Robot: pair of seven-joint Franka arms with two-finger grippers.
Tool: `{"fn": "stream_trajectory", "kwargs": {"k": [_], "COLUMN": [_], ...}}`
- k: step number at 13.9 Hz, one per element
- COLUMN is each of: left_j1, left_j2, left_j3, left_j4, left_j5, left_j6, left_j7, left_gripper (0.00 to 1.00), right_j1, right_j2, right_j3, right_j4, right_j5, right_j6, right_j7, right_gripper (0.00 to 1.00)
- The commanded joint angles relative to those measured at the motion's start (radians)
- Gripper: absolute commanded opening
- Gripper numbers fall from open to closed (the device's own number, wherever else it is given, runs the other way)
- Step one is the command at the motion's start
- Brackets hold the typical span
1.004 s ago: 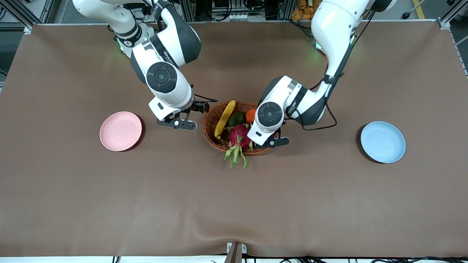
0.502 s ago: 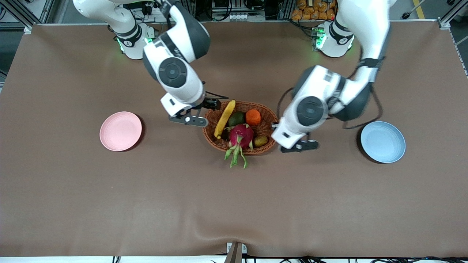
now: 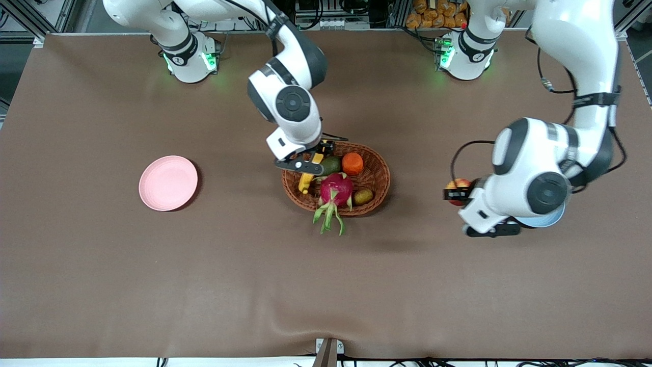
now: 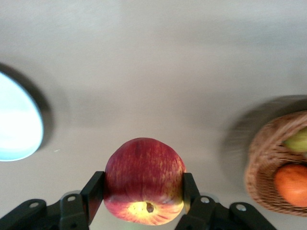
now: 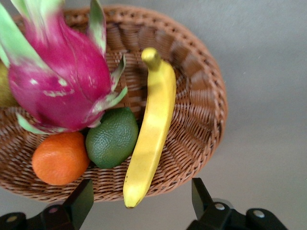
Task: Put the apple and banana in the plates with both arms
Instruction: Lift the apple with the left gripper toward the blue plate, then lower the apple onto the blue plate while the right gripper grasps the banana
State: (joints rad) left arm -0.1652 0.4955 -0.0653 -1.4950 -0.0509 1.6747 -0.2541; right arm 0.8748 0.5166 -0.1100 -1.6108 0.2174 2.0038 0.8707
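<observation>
One apple [image 4: 144, 179], round and red with fine streaks and a yellow patch at its stem end, is clamped between the two flat black fingers [image 4: 92, 196] of the left gripper [image 3: 455, 193], which hangs over bare worktop [image 3: 204, 275] between the basket and the blue plate. One banana [image 5: 148, 127], long, smooth and yellow with a darker tip, lies in the basket [image 3: 378, 173] along the wall toward the right arm's end, one end poking over the rim. The right gripper [image 5: 141, 203] hovers above that end of the banana, its fingers [image 5: 81, 199] spread wide apart and touching nothing.

There are two plates, both round, plain and smooth: a pale pink one [image 3: 168, 183] toward the right arm's end of the worktop, and a light blue one [image 4: 17, 122] toward the left arm's end, largely covered by the left arm in the front view. The single basket is oval, of brown woven wicker. Besides the banana it holds one magenta dragon fruit [image 3: 336, 189] with green leafy scales trailing over the rim, one orange [image 3: 352, 163], one dark green pebbly round fruit [image 5: 112, 138] and one small brownish fruit [image 3: 363, 196]. The worktop is covered in a matte brown cloth.
</observation>
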Motion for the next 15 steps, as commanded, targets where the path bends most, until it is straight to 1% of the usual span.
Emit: {"fn": "stream_trajectory", "kwargs": {"k": [1, 4, 5, 6, 8, 12, 13, 15], "left_j1": [0.091, 0.182, 0.196, 0.207, 0.211, 0.256, 0.260, 0.269], "left_j2": [-0.005, 0.028, 0.037, 0.047, 0.075, 0.124, 0.136, 0.149], "left_j3": [-0.010, -0.007, -0.005, -0.007, -0.007, -0.005, -0.004, -0.005], "left_j4": [-0.017, -0.022, -0.021, -0.021, -0.016, -0.014, -0.016, -0.016], "left_j5": [-0.003, 0.016, 0.048, 0.092, 0.134, 0.151, 0.154, 0.178], "left_j6": [-0.049, -0.058, -0.058, -0.055, -0.049, 0.006, 0.011, 0.014], "left_j7": [0.062, 0.140, 0.147, 0.148, 0.170, 0.289, 0.292, 0.297], "left_gripper": [0.23, 0.23, 0.23, 0.23, 0.23, 0.25, 0.27, 0.28], "right_j1": [0.036, 0.052, 0.056, 0.059, 0.062, 0.066, 0.066, 0.073], "right_j2": [0.037, 0.065, 0.072, 0.075, 0.083, 0.100, 0.103, 0.111], "right_j3": [-0.010, -0.010, -0.010, -0.010, -0.010, -0.010, -0.010, -0.010], "right_j4": [0.002, 0.000, 0.000, 0.000, -0.003, -0.001, -0.001, -0.001], "right_j5": [-0.001, -0.001, -0.001, -0.006, -0.006, -0.006, -0.006, -0.006], "right_j6": [0.016, 0.035, 0.036, 0.036, 0.036, 0.041, 0.044, 0.049], "right_j7": [0.016, 0.016, 0.016, 0.016, 0.016, 0.017, 0.018, 0.018], "right_gripper": [0.91, 0.88, 0.87, 0.86, 0.83, 0.76, 0.75, 0.72]}}
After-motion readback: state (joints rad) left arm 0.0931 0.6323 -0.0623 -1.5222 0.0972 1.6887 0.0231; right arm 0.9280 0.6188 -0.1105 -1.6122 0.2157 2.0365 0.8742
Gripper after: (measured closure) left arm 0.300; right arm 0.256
